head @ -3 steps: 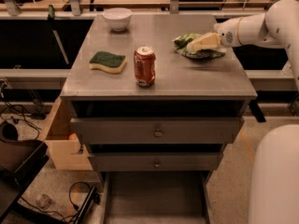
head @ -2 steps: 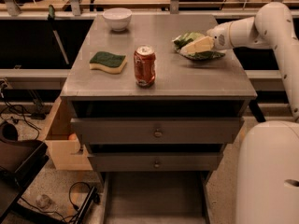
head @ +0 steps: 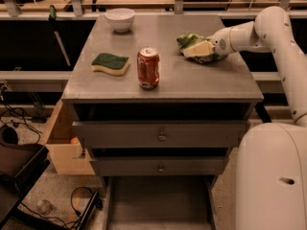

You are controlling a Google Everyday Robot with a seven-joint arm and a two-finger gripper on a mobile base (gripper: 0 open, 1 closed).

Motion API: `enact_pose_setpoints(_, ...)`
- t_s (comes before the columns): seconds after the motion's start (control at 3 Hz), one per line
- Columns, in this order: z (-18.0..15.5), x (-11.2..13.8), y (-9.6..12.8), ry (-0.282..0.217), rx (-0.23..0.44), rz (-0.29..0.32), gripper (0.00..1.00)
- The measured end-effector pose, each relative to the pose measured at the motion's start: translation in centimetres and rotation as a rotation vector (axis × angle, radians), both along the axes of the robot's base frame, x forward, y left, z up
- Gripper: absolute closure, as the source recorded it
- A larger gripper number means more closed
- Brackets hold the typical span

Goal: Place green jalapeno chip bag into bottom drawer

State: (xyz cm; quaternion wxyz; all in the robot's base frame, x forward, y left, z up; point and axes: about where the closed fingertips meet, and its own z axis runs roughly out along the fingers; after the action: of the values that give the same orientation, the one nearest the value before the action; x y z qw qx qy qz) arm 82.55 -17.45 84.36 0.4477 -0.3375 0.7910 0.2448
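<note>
Gripper (head: 197, 49) low on the chip bag (head: 187, 40), close to the right edge of the table (head: 211, 87) and toward its far right corner, touching the bag from the right. Impossible to tell whether closed on it or only pressed against it. Probably the grasping step. Best done by pinching the crumpled foil near its middle rather than at a loose corner, then lifting straight up before swinging past the front edge and down to the bottom drawer (head: 158, 202), pulled open beneath the two closed fronts. Keep wide of the soda can (head: 148, 67) near the front edge. Bag: wrinkly green foil, puffy, likely light and apt to slip or crush. Drawer: flat grey metal floor, low side walls. Tabletop: smooth dull grey. Sponge (head: 111, 63) toward the left edge: soft-looking, wavy-edged, green over yellow.
</note>
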Motion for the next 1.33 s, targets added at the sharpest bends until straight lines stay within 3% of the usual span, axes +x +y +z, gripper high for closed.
enact_pose_setpoints(0.67,-0.44,0.16,0.68,0.006,0.001,0.009,0.86)
enact_pose_setpoints(1.0,-0.23,0.16,0.68,0.006,0.001,0.009,1.0)
enact_pose_setpoints(1.33,-0.1,0.16,0.69,0.006,0.001,0.009,1.0)
